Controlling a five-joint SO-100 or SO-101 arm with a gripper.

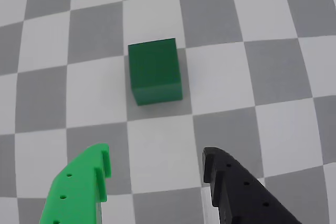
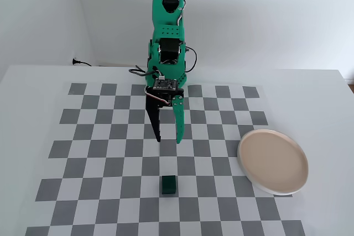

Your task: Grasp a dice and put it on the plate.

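The dice [image 1: 155, 72] is a small dark green cube resting on the checkerboard; the fixed view shows the dice [image 2: 168, 184] near the board's front edge. My gripper [image 1: 156, 161] hangs open above the board, one green finger [image 1: 84, 187] and one black finger [image 1: 236, 187], with nothing between them. In the fixed view the gripper [image 2: 168, 139] points down, about two squares behind the dice and not touching it. The beige-pink plate [image 2: 272, 160] lies at the right edge of the board, empty.
A grey and white checkerboard mat [image 2: 110, 167] covers a white table [image 2: 33, 92]. The arm's green base [image 2: 167, 42] stands at the back middle, with cables [image 2: 138, 71] beside it. A white wall is behind.
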